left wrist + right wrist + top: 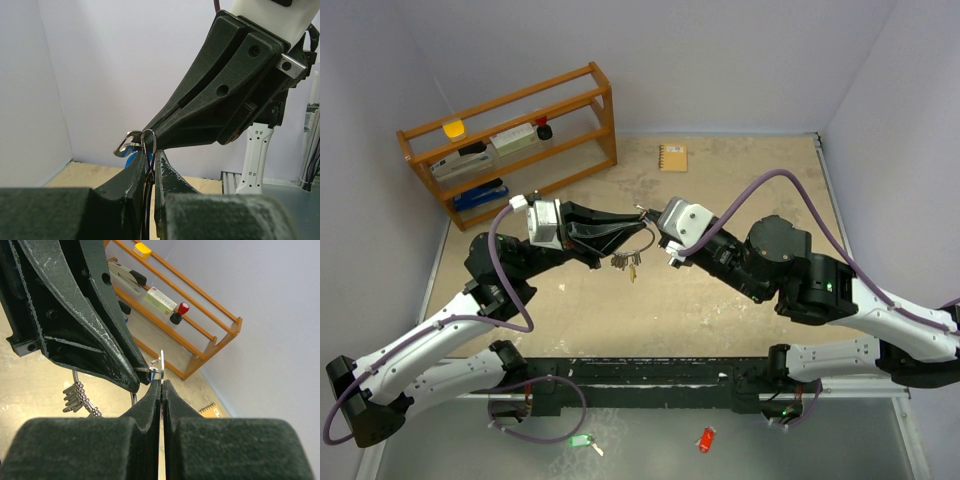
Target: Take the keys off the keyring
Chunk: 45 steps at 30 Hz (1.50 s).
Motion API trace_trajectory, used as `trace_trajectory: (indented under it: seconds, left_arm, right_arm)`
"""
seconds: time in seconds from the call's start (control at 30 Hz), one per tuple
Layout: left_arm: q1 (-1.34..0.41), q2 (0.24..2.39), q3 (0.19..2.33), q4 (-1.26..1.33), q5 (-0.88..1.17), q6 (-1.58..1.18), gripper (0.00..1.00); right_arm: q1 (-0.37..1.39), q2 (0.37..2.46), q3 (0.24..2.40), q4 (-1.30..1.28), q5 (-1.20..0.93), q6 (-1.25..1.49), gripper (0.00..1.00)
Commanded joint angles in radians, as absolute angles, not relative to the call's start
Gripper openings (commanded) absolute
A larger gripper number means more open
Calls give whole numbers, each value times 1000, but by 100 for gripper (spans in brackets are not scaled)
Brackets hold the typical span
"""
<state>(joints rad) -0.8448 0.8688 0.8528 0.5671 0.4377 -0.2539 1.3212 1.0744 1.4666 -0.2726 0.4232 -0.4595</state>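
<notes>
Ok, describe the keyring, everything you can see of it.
The keyring is a thin round loop of silver wire, held in the air between both arms. The left gripper is shut on its wire, holding it roughly upright. A bunch of tiny silver keys hangs from its lower part. The right gripper is shut on one flat silver key near the ring's top. A blue tag shows just behind it.

I see my left gripper (149, 162) rising from 6 o'clock, pinched on the thin silver wire keyring (148, 131). The right gripper (156, 131) reaches in from 2 o'clock, closed on a flat silver metal key (127, 143) jutting toward 9 o'clock, with a blue plastic tag (131, 160) just below it.
</notes>
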Motion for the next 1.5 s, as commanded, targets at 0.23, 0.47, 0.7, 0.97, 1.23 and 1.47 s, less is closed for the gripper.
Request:
trace_trajectory:
  seconds: [0.23, 0.47, 0.7, 0.97, 1.23, 1.47]
  left_arm:
    - [-853, 859, 881, 754, 478, -286, 0]
    - [-853, 842, 891, 771, 463, -211, 0]
    - [-853, 839, 899, 821, 524, -218, 0]
    - [-853, 794, 899, 916, 582, -268, 0]
    - [-853, 796, 879, 990, 672, -376, 0]
    - [-853, 815, 831, 1087, 770, -455, 0]
  right_arm:
    - [1314, 1105, 1463, -298, 354, -429, 0]
    - [1313, 1172, 1475, -331, 320, -422, 0]
    - [1312, 1218, 1487, -343, 302, -429, 0]
    - [1309, 1207, 1481, -339, 246, -408, 0]
    - [1309, 1180, 1474, -242, 390, -435, 0]
    - [1309, 1198, 1503, -264, 417, -439, 0]
